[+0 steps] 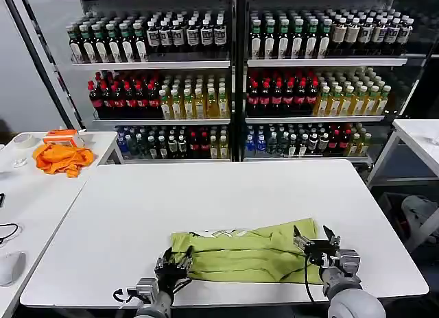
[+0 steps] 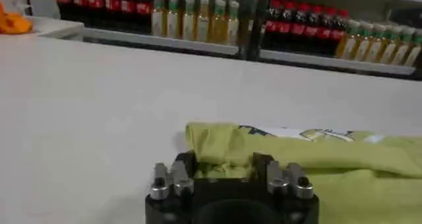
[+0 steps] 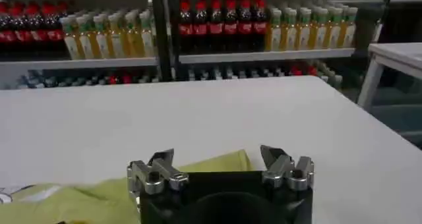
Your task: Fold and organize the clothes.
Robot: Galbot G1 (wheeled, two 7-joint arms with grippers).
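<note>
Lime T-shirts: one, a folded bundle [image 1: 250, 253] on the centre bench [image 1: 219, 201].
Claws: two, left claw [image 1: 173, 264] and right claw [image 1: 315, 241], one at each end of the bundle.
Benches: three, centre, a side bench [image 1: 34, 188] to the robot's left, and part of another [image 1: 418, 136] to its right.
Orange cloths: one [image 1: 63, 157], on the left side bench.
Display shelving bays: two [image 1: 233, 78], three bottle rows each.
Bottles: too many and too small to count.
</note>
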